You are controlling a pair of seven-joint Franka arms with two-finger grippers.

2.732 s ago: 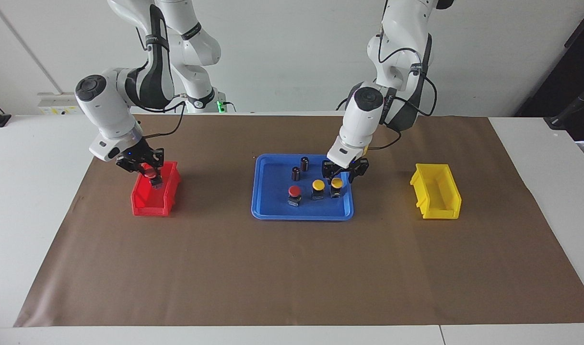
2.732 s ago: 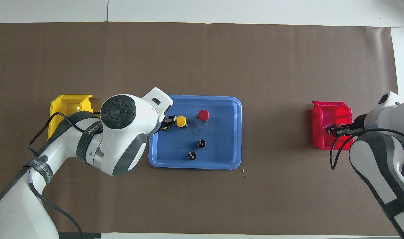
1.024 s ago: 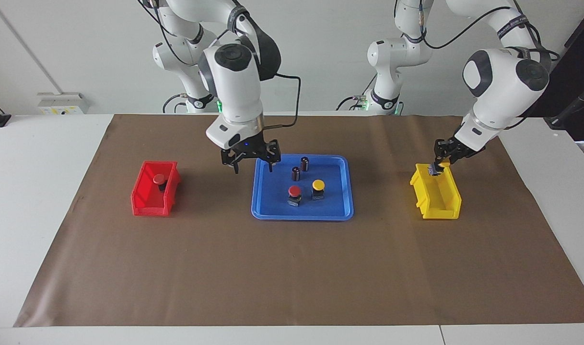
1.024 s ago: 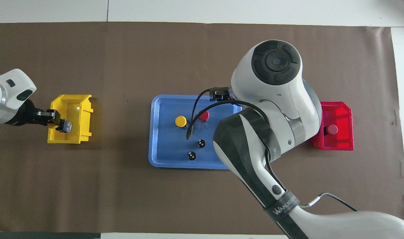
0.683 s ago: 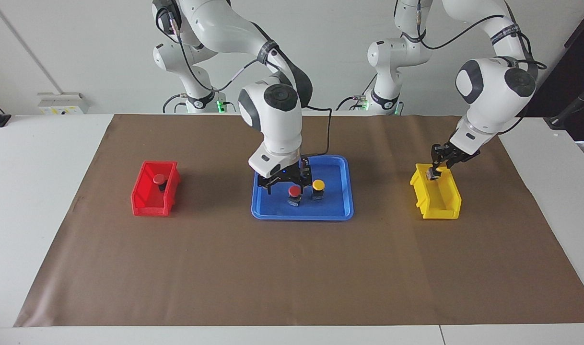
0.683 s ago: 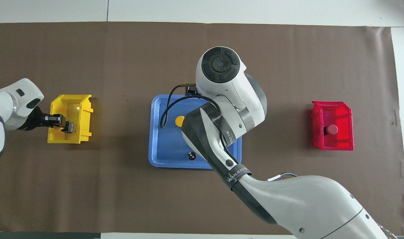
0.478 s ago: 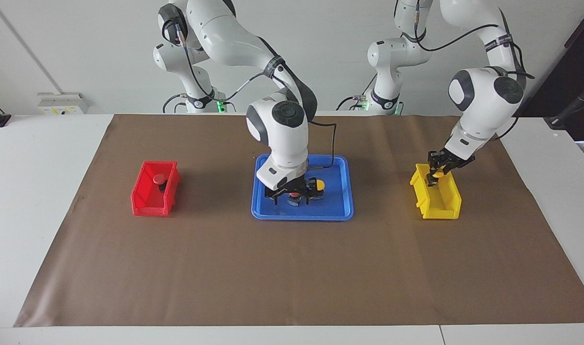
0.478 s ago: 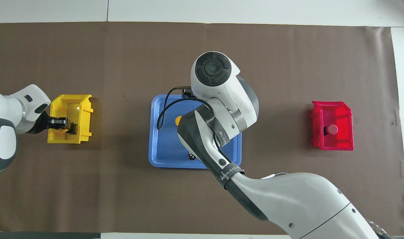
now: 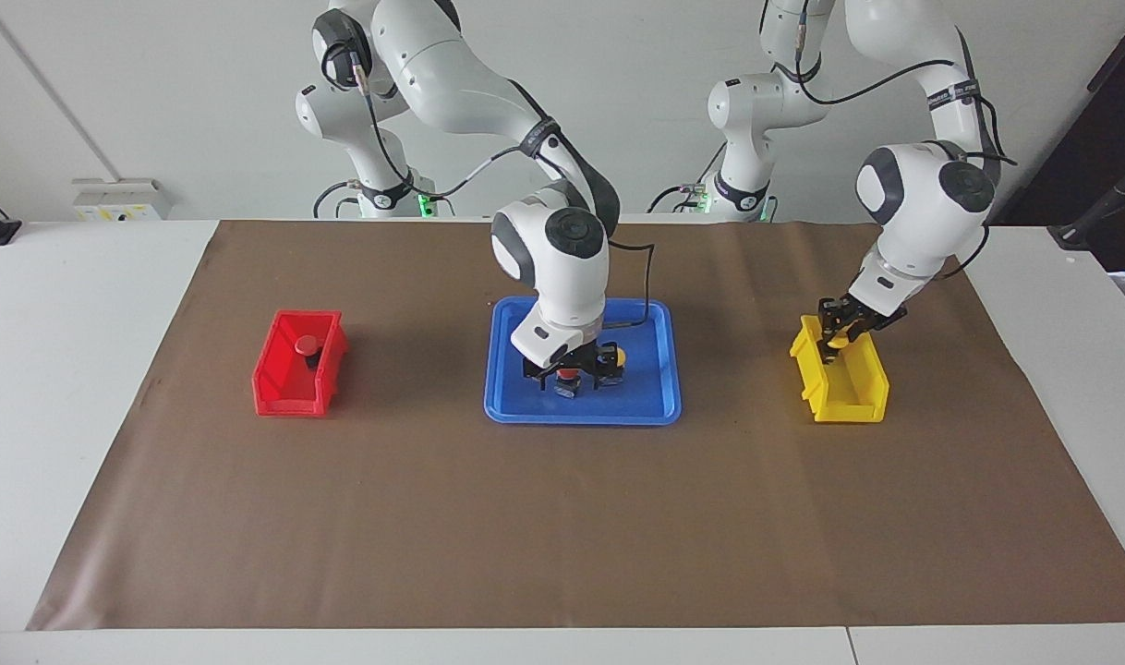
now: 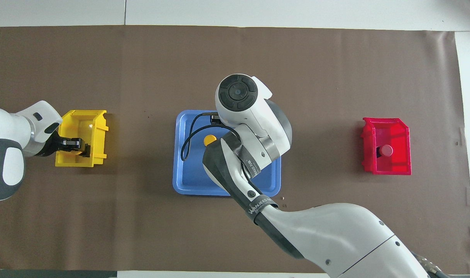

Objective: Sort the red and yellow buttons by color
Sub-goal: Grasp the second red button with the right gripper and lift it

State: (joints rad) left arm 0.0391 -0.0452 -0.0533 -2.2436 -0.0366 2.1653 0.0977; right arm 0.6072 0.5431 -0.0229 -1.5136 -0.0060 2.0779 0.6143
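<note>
Facing view: right gripper (image 9: 576,377), jaws spread, is above the upright red button (image 9: 568,379) in the blue tray (image 9: 659,406); left gripper (image 9: 840,328) holds a yellow button (image 9: 837,340) over the yellow bin (image 9: 863,388).

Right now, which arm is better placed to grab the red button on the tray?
Right: the right pincer is coming down over the red button on the blue tray; the left pincer holds a yellow button over the yellow bin.

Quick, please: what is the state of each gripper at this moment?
Left gripper: shut on the yellow button, over the yellow bin.
Right gripper: open, fingers above the red button on the blue tray.
</note>
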